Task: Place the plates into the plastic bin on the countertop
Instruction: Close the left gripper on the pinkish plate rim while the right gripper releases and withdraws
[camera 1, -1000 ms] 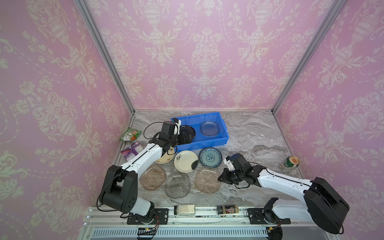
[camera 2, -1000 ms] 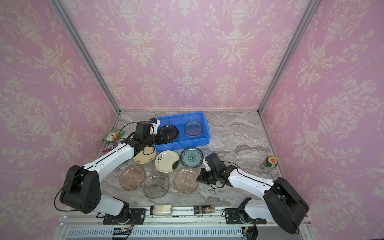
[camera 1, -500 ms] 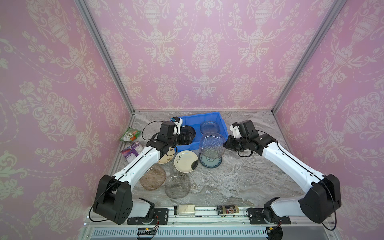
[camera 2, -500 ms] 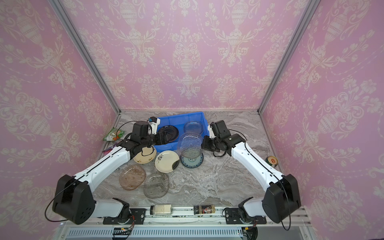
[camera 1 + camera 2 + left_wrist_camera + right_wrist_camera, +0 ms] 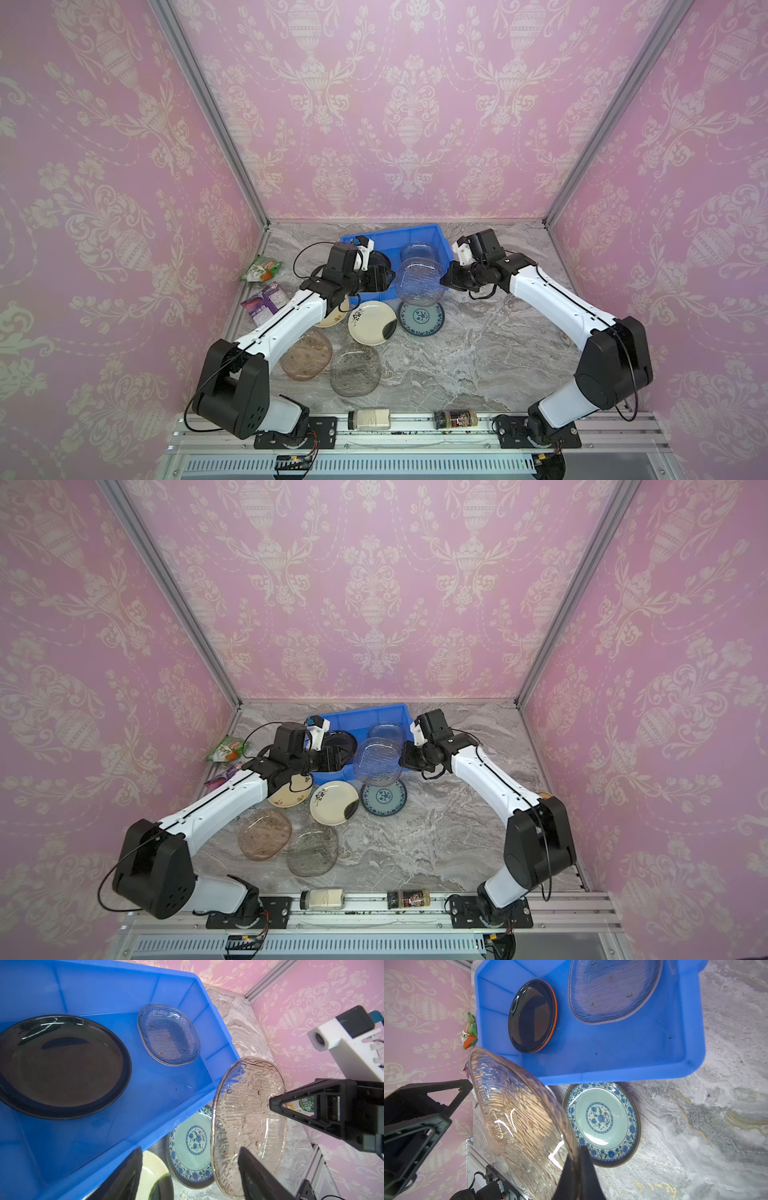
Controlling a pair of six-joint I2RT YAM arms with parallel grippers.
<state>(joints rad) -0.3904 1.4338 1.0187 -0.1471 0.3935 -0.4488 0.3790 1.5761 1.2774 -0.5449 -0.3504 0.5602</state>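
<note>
Three plates (image 5: 531, 1016) lie in the bin (image 5: 633, 1077), a fourth, the glass plate (image 5: 519, 1122), hangs tilted at its front wall, pinched by the right fingers (image 5: 579, 1176) while the left fingers (image 5: 122, 1178) stand apart and empty nearby, and five wait on the counter (image 5: 695, 1126).

Green packet (image 5: 261, 269): crumpled, with orange and white print; it lies by the left wall in both top views.
Purple packet (image 5: 266, 301): just beside the green one, nearer to the front.
Pale jar (image 5: 369, 419): on its side on the metal rail (image 5: 415, 429), with cream content.
Dark jar (image 5: 456, 417): also on its side on the rail, apart from the pale jar.
Walls (image 5: 395, 104): pink wallpaper with cream urns and flowers, on three sides.
Corner posts (image 5: 208, 112): grey metal profiles.
</note>
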